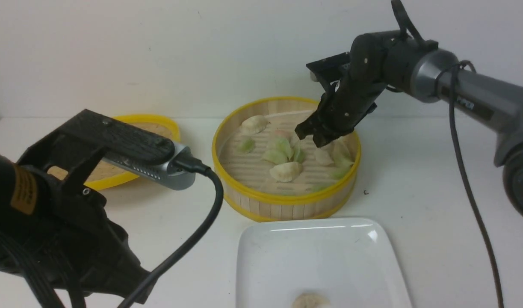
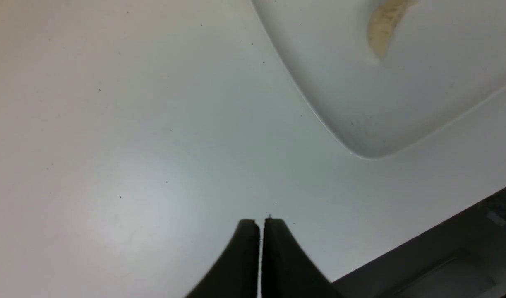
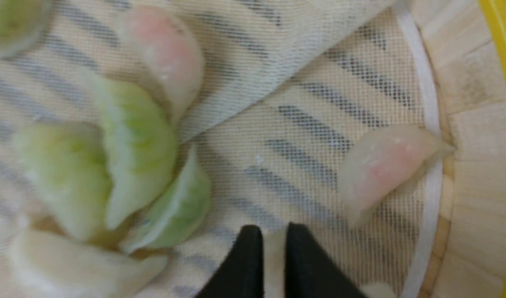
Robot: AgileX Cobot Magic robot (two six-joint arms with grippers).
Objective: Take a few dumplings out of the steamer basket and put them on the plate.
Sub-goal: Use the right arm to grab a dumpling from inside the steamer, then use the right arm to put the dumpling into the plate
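The steamer basket (image 1: 287, 199) stands mid-table and holds several dumplings: cream ones (image 1: 285, 171), green ones (image 1: 278, 152) and, in the right wrist view, pink ones (image 3: 385, 165). My right gripper (image 1: 314, 137) is down inside the basket near its right wall. Its jaws (image 3: 273, 229) are nearly closed and empty. The white plate (image 1: 287, 256) lies in front of the basket with one cream dumpling (image 1: 310, 300) on it. My left gripper (image 2: 261, 221) is shut and empty above bare table beside the plate's corner (image 2: 360, 140).
The flat yellow-rimmed lid (image 1: 158, 124) lies at the back left, partly hidden by my left arm (image 1: 73, 192). A white mesh liner (image 3: 319, 82) covers the basket floor, folded in one place. The table's dark edge (image 2: 443, 256) runs close to the left gripper.
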